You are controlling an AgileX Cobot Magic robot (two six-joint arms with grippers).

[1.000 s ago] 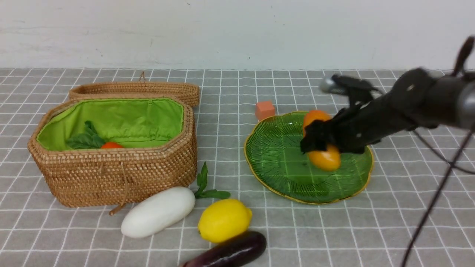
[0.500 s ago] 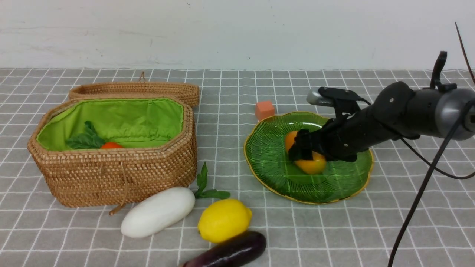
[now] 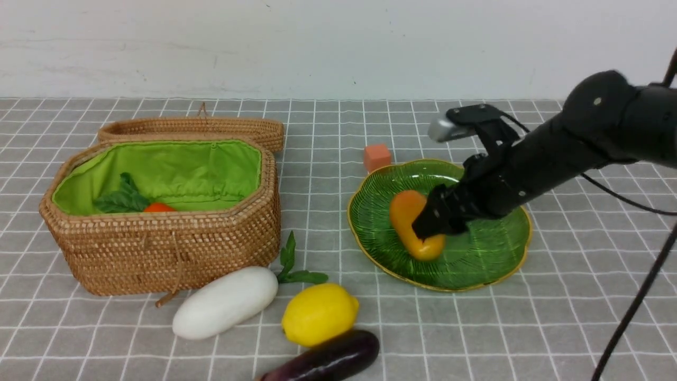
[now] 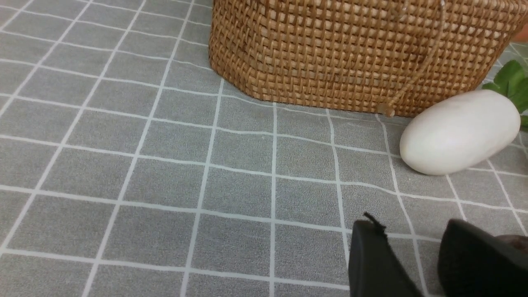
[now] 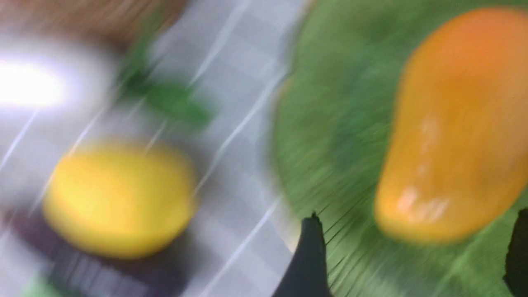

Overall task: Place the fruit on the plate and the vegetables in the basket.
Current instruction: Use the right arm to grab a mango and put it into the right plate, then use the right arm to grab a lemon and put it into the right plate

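Observation:
The oblong orange-yellow fruit (image 3: 411,225) lies on the left part of the green plate (image 3: 478,254). My right gripper (image 3: 432,225) is just right of the fruit, low over the plate. In the blurred right wrist view the gripper (image 5: 416,225) is wide open, with the fruit (image 5: 449,123) ahead of its fingertips and not gripped. The carrot (image 3: 158,207) lies in the basket (image 3: 174,248). The white vegetable (image 3: 225,301), the lemon (image 3: 320,314) and the eggplant (image 3: 328,360) lie on the cloth in front. My left gripper (image 4: 408,226) is open and empty. The maroon fruit is not clearly in view.
The basket lid (image 3: 195,129) leans behind the basket. A small orange cube (image 3: 377,156) sits just behind the plate's far left rim. In the left wrist view the basket wall (image 4: 350,53) and the white vegetable (image 4: 460,132) lie ahead of the fingers.
My right gripper has carried the orange-yellow fruit leftward and down across the plate. It has opened, and the fruit now lies on the plate's left part.

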